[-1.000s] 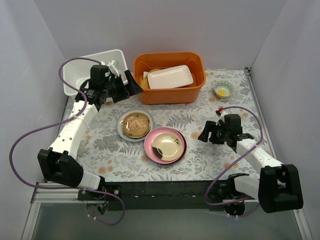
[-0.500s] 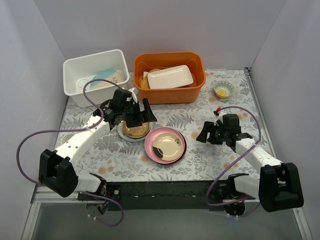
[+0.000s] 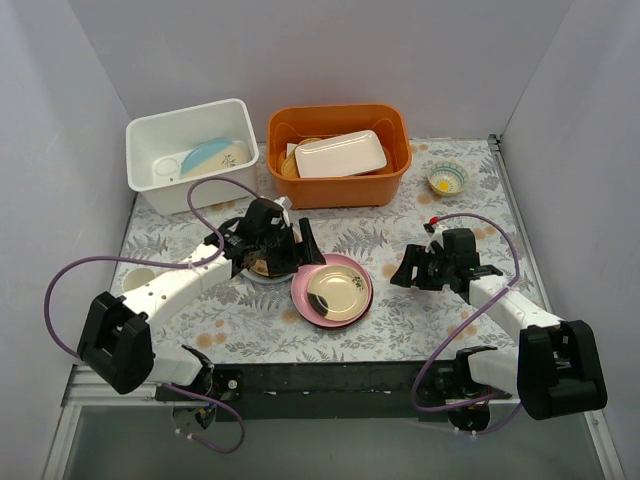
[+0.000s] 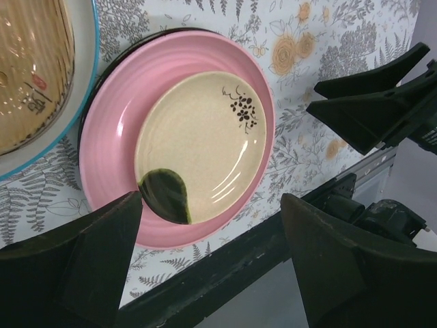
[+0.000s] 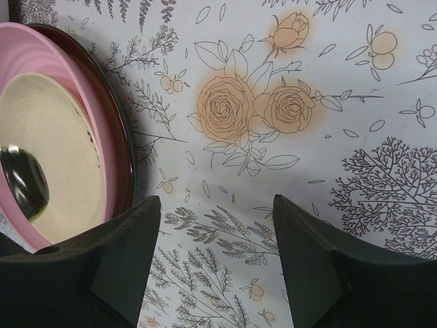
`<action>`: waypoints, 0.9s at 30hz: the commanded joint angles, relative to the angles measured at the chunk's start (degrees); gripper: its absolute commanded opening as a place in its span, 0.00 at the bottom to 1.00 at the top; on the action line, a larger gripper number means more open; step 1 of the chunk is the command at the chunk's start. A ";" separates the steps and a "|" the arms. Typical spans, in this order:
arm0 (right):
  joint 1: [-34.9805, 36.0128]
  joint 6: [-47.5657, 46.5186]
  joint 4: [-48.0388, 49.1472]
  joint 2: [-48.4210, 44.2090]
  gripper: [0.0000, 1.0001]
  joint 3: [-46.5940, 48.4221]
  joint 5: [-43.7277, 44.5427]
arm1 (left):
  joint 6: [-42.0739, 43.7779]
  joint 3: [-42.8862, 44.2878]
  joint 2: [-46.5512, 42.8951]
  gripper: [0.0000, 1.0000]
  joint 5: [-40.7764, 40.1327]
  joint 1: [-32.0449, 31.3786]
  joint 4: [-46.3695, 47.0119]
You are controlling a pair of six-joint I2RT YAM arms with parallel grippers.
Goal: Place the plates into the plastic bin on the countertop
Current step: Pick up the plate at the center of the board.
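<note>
A pink-rimmed cream plate (image 3: 332, 291) lies on a dark plate on the countertop (image 3: 400, 320); it shows in the left wrist view (image 4: 177, 150) and right wrist view (image 5: 48, 137). An amber-brown plate on a blue-rimmed one (image 4: 34, 75) lies left of it, mostly under my left arm. A pale blue plate (image 3: 212, 156) leans inside the white plastic bin (image 3: 150, 135). My left gripper (image 3: 298, 255) is open and empty above the two stacks. My right gripper (image 3: 408, 268) is open and empty, just right of the pink plate.
An orange tub (image 3: 340, 185) with a white rectangular dish (image 3: 340, 154) stands at the back middle. A small yellow-centred bowl (image 3: 447, 179) sits at the back right. The table's black front edge (image 4: 225, 273) lies close below the pink plate.
My left arm has swung from the white bin down to the plates in the middle, leaving the pale blue plate in the bin. My right gripper has edged slightly left.
</note>
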 commanded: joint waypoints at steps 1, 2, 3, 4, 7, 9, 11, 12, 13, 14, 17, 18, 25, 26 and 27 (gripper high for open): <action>0.36 0.13 0.70 0.04 0.74 1.28 -0.88 | -2.02 -1.93 0.57 0.81 -1.65 -2.45 3.43; 0.36 -0.04 0.69 0.12 0.74 1.28 -0.80 | -2.37 -2.02 1.18 0.81 -1.82 -3.24 3.62; 0.36 -0.13 0.69 0.12 0.74 1.28 -0.80 | -2.46 -2.46 1.53 0.80 -2.26 -3.68 3.88; 0.36 -0.13 0.61 0.12 0.74 1.19 -0.80 | -2.63 -2.55 1.88 0.80 -2.44 -4.12 4.14; 0.36 -0.40 0.61 0.30 0.74 1.11 -0.88 | -2.90 -3.60 2.68 0.80 -3.14 -5.27 4.93; 0.45 -0.31 0.69 0.39 0.74 1.02 -0.97 | -2.99 -3.96 3.11 0.80 -3.40 -5.62 5.20; 0.36 -0.48 0.69 0.39 0.74 0.93 -0.97 | -3.08 -4.48 3.29 0.80 -3.76 -5.80 5.46; 0.45 -0.49 0.69 0.39 0.74 0.93 -0.97 | -2.99 -4.75 3.64 0.79 -3.76 -5.80 5.64; 0.45 -0.57 0.61 0.39 0.74 0.84 -0.97 | -2.99 -5.10 3.82 0.79 -3.76 -5.88 5.99; 0.45 -0.57 0.61 0.47 0.74 0.84 -0.89 | -2.99 -5.54 4.00 0.79 -3.50 -5.97 6.25; 0.45 -0.57 0.69 0.47 0.74 0.84 -1.06 | -3.25 -6.59 4.26 0.79 -3.75 -6.15 6.87; 0.45 -0.66 0.69 0.48 0.74 0.84 -1.06 | -3.34 -6.77 4.35 0.79 -3.93 -6.15 6.96; 0.45 -0.84 0.96 1.00 0.73 0.40 -1.15 | -3.95 -8.88 5.22 0.79 -3.41 -6.32 9.06; 0.45 -0.84 0.87 1.00 0.74 0.40 -1.15 | -4.13 -9.05 5.66 0.79 -3.32 -6.50 9.42; 0.45 -0.84 0.96 1.09 0.73 0.40 -1.06 | -4.22 -9.32 5.75 0.79 -2.97 -6.59 9.68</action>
